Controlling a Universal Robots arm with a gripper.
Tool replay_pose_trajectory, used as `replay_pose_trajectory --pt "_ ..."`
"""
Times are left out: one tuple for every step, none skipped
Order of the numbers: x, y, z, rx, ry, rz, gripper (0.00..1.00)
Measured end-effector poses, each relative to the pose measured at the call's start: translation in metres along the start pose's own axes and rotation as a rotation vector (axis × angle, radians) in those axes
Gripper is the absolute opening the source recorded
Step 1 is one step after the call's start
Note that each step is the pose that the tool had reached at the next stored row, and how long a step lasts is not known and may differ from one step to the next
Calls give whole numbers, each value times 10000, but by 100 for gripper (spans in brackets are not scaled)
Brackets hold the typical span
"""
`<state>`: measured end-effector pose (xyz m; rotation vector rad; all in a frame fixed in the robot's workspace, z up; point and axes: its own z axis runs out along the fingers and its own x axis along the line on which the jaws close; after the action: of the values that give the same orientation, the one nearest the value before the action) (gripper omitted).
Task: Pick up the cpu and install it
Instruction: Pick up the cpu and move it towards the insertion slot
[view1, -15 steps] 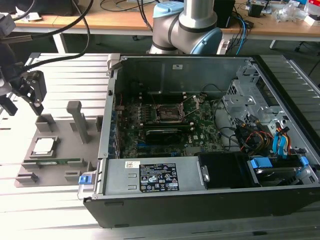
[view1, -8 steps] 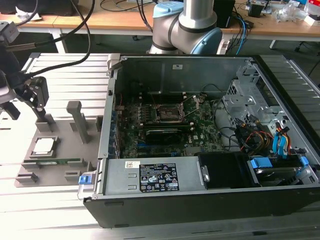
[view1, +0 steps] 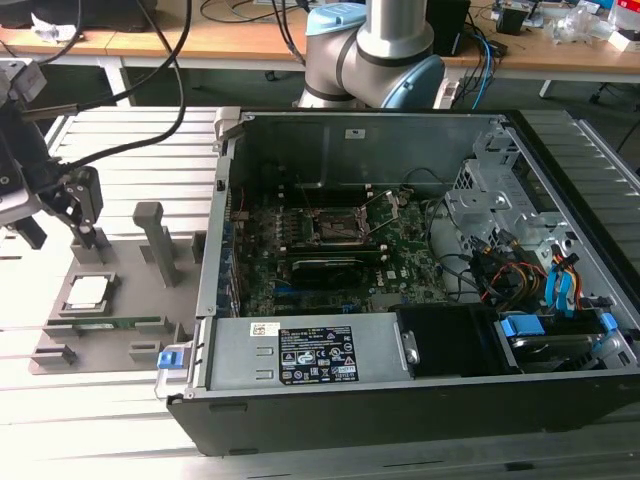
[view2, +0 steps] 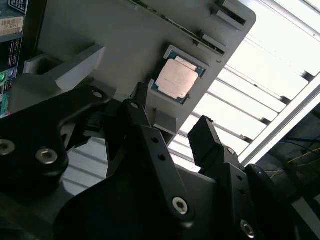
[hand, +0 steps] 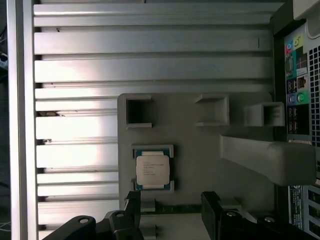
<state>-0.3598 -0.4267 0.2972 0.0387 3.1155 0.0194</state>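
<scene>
A ribbed metal table (view1: 130, 140) carries a grey fixture (view1: 120, 340) on the exterior view's left. The cpu (view1: 88, 291) lies flat in a square nest of that fixture, metal top up, as both wrist views also show (view2: 175, 79) (hand: 152, 170). The gripper (view1: 60, 238) hangs above and to one side of it, its fingers spread and holding nothing, clear of the chip (view2: 172, 112) (hand: 171, 200). On the exterior view's right stands an open case (view1: 360, 130) with the socket (view1: 335, 228) on its board.

silvery cpu (hand: 152, 170), flat, apparently nested in fixture (hand: 195, 165)
</scene>
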Motion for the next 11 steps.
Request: replay_pose_trajectory --pt "2 -5 13 1 1 0 60" --pt "2 -8 18 1 2 0 60" --pt "4 -12 31 0 0 1 60" --pt "6 -17 50 -1 -1 1 60" --pt "8 -19 61 -1 -1 1 60" --pt "10 -20 71 0 0 1 60" --pt "11 -21 86 0 -1 -1 60" --pt "16 -22 109 0 0 -1 60" --pt "25 -22 127 0 0 1 60" --pt "33 -22 148 0 0 1 60" --pt "37 -23 166 0 0 0 60"
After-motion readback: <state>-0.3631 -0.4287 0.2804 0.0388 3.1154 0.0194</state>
